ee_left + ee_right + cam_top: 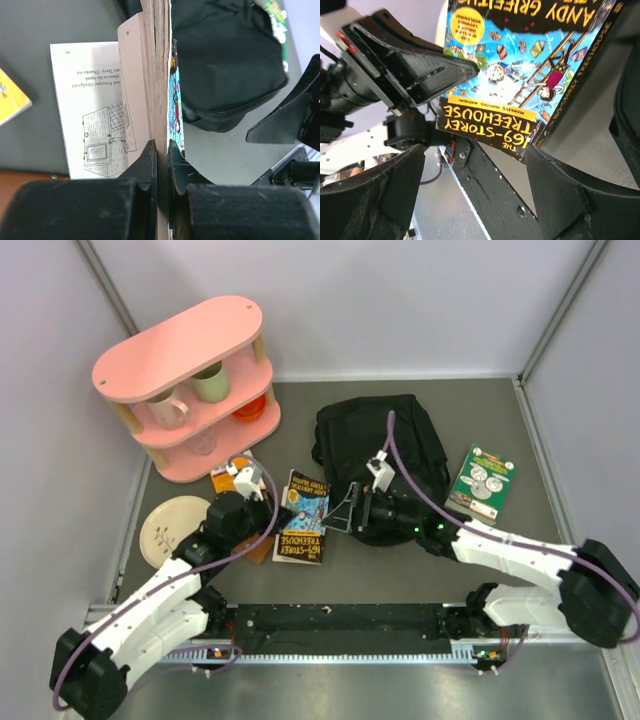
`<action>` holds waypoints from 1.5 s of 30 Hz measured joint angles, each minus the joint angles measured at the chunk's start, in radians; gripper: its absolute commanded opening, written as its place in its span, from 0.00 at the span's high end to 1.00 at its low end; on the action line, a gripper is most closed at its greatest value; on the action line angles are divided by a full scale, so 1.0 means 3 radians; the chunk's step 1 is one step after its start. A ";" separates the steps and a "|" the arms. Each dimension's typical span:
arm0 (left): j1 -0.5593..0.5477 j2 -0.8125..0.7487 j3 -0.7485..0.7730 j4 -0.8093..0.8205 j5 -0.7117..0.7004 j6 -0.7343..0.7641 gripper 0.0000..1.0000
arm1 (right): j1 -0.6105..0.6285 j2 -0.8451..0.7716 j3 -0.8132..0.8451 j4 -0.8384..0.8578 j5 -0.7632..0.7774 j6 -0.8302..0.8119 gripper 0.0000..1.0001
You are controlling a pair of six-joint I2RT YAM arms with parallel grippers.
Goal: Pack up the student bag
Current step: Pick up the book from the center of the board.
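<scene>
Grey table (pixel 520 540) from above: the bag (pixel 380 435) lies centre, at one o'clock of the book (pixel 303 520) my left gripper (pixel 275 522) pinches. Left wrist: fingers (pixel 142 172) clamp its pages. Right wrist: my right gripper (pixel 475 165) stands spread before the cover.

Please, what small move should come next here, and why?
Probably the right hand should grip the book too: the left hand is shut on the book, the right one is open and empty, and the cover is right before it.
</scene>
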 measured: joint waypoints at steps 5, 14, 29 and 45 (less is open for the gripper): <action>0.0000 -0.0315 0.0160 -0.0079 0.0020 0.0089 1.00 | -0.0173 -0.0431 -0.0025 -0.0172 0.0239 -0.0031 0.18; 0.0001 -0.0360 0.0201 0.0178 0.0416 0.0095 1.00 | -0.0370 -0.0401 -0.0421 0.0234 0.0134 0.0121 0.16; 0.0001 0.0374 -0.0089 0.1657 0.1348 -0.0440 1.00 | -0.0384 -0.0061 -0.0916 0.1607 0.0057 0.0443 0.40; 0.0005 0.0390 -0.0056 0.1368 0.0900 -0.0188 0.01 | -0.0459 -0.0548 -0.1277 0.1851 0.0078 0.0425 1.00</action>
